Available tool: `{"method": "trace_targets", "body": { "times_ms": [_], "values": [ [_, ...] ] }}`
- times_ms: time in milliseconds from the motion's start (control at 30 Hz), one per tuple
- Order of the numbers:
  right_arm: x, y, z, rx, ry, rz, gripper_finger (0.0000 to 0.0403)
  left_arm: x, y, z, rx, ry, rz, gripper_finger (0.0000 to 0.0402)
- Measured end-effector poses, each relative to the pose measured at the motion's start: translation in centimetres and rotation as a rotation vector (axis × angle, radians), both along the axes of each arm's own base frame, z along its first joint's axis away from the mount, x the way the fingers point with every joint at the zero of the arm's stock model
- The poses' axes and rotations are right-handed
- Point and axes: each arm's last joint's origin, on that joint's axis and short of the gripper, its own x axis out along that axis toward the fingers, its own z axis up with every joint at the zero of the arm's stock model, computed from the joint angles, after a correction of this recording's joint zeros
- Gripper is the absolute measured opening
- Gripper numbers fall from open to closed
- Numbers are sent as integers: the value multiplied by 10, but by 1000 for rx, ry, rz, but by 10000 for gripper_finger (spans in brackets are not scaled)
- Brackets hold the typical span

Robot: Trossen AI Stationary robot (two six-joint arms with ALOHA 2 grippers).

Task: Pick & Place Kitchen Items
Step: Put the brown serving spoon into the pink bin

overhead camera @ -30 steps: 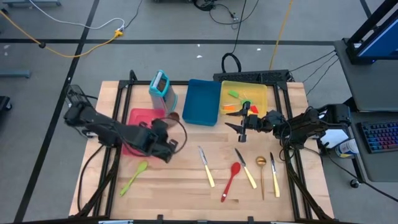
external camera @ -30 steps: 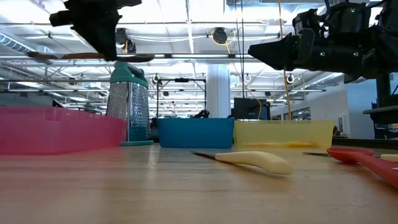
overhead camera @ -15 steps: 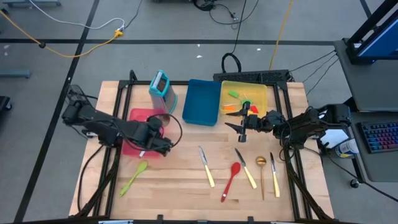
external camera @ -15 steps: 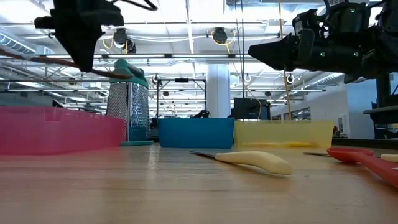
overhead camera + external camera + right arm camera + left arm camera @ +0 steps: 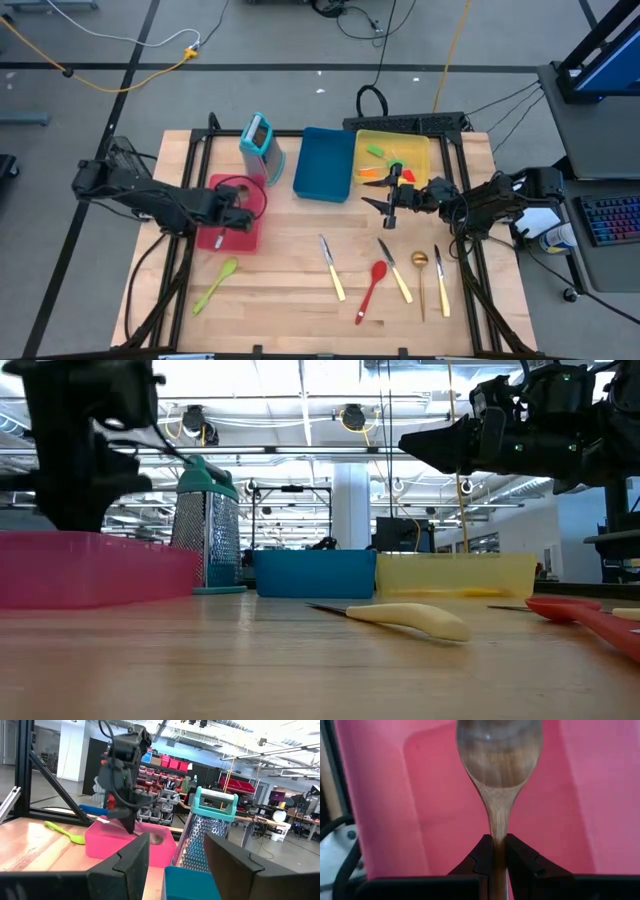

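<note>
Wooden spoon (image 5: 499, 765) sits clamped in my left gripper (image 5: 499, 851) over the red tray (image 5: 240, 238); bowl points to the back. My right gripper (image 5: 383, 206) waits, fingers apart, beside the yellow tray (image 5: 420, 145).

smooth wooden spoon (image 5: 498, 765), glossy pink plastic tray (image 5: 600, 795), matt wood table (image 5: 290, 270)

Colours on the bench, trays and utensils

Red tray (image 5: 232, 215); blue tray (image 5: 322, 163); yellow tray (image 5: 392, 155); teal holder (image 5: 258, 139) with perforated silver faces. Brown grained wooden spoon (image 5: 498, 770). Green spoon (image 5: 217, 283), red spoon (image 5: 372, 288), gold spoon (image 5: 421, 282), cream-handled knives (image 5: 333, 268). Pale wood table (image 5: 290, 300).
</note>
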Motion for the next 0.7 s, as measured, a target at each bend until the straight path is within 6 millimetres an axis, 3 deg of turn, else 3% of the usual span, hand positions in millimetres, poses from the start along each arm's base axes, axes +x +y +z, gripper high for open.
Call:
{"method": "trace_targets", "body": {
  "times_ms": [333,533,700],
  "values": [
    [0,0,2,-5,-15,0,180,-10,22,-38,37,-88,5,35],
    [0,0,1,-14,-14,-2,180,-8,26,-46,96,-95,-137,35],
    [0,0,1,-26,-13,-5,180,-8,26,-48,102,-112,-115,57]
  ]
}}
